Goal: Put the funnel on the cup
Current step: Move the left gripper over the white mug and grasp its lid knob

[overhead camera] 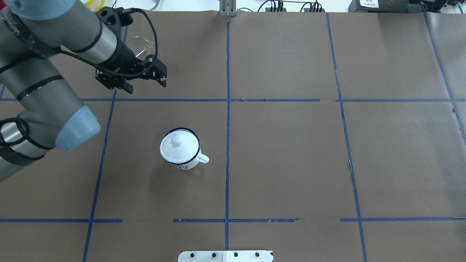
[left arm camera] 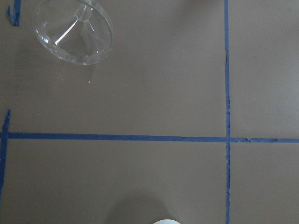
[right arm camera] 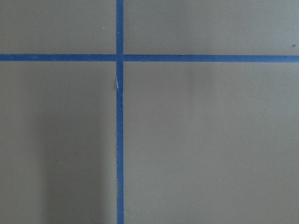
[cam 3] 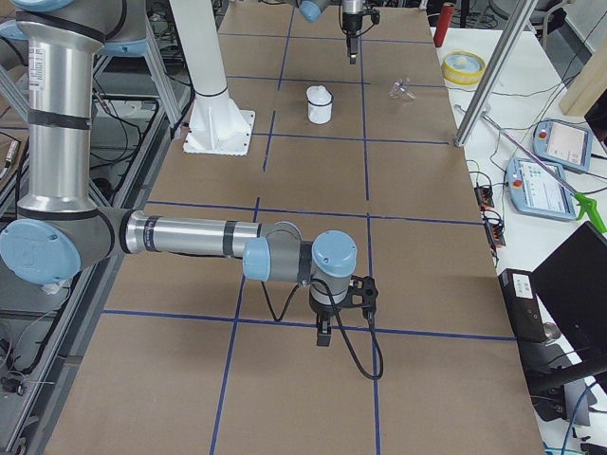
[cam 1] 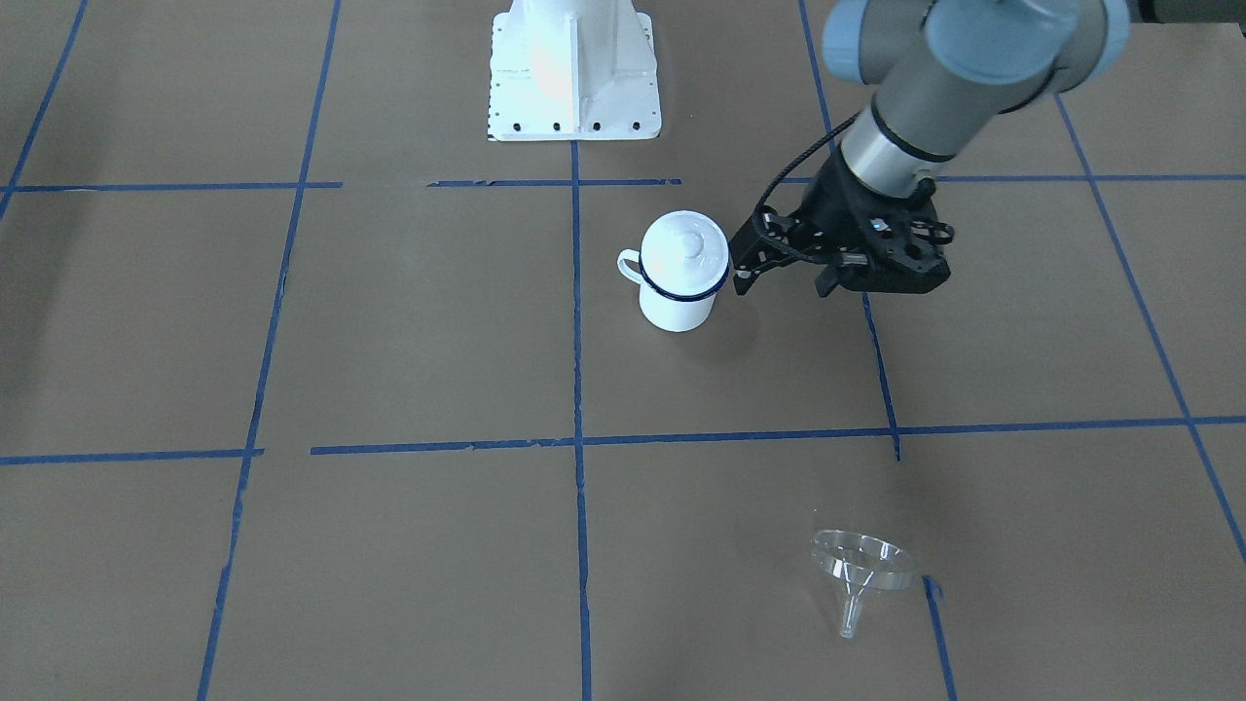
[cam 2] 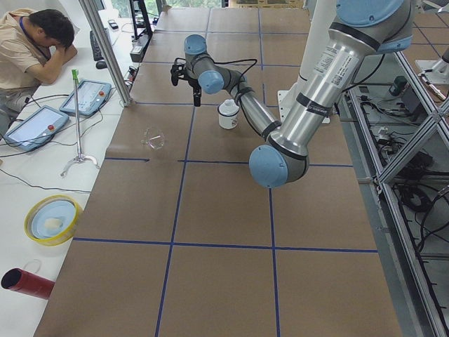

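Two spread, empty fingers of the left gripper [overhead camera: 145,86] hover above the table [overhead camera: 291,163]; pinching the slick, side-lying funnel [overhead camera: 143,45] could squirt it away, and it lies below and beyond them, untouched. Rightward, a knobbed lid [overhead camera: 178,145] caps the cup [overhead camera: 186,164], likely blocking entry; the right gripper [cam 3: 324,334] is spread too.

I see a brown paper-covered desk [overhead camera: 291,163] gridded with blue tape lines [overhead camera: 227,127], and a round white knobbed lid [overhead camera: 177,145] near its middle. Off its edge, a man in a beige shirt [cam 2: 28,45] rests head on hand.
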`<state>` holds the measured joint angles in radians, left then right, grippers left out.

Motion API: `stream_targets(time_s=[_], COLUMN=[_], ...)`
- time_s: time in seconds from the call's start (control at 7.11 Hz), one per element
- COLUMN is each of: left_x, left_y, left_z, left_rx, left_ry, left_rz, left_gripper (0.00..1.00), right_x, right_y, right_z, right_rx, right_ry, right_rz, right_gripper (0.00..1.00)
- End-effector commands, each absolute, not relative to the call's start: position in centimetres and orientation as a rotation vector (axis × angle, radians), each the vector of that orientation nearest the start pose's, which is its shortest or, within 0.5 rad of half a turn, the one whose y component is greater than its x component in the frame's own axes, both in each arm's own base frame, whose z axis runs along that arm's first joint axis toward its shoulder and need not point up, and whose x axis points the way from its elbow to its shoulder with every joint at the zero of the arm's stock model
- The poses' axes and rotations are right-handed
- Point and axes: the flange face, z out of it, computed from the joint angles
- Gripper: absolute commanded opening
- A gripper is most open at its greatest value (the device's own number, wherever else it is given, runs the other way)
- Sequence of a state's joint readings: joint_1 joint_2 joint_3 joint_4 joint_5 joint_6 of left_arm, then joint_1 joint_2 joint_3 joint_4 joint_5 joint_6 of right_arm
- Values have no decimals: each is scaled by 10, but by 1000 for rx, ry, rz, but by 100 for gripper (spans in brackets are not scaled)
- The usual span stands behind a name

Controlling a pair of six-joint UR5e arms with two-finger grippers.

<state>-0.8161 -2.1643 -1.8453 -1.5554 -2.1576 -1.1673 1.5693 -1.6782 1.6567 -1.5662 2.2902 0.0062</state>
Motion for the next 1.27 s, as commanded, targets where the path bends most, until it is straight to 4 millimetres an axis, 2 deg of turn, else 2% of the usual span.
stream_targets(time_s=[0.0, 0.14, 0.7, 0.84, 0.99, 1.13], left_x=[418, 437, 469, 471, 471, 469], left_y=[-471, -460, -433, -432, -432, -430], left_z=[180, 188, 193, 194, 194, 193], left_rx=[-31, -25, -44, -37, -37, -47], left_ry=[932, 893, 856, 850, 849, 830], left_rz=[-159, -158, -143, -145, -145, -150], left_gripper=[100, 100, 100, 91, 75, 66], right_x=[67, 67, 67, 67, 67, 67], right_y=[-445, -445, -445, -445, -445, -445], right_z=[670, 670, 670, 670, 670, 670], right_rx=[-19, -19, -19, -19, -19, -19], right_ry=[-719, -719, -719, -719, -719, -719], right_rz=[10, 10, 10, 10, 10, 10], right_gripper=[100, 100, 100, 100, 100, 100])
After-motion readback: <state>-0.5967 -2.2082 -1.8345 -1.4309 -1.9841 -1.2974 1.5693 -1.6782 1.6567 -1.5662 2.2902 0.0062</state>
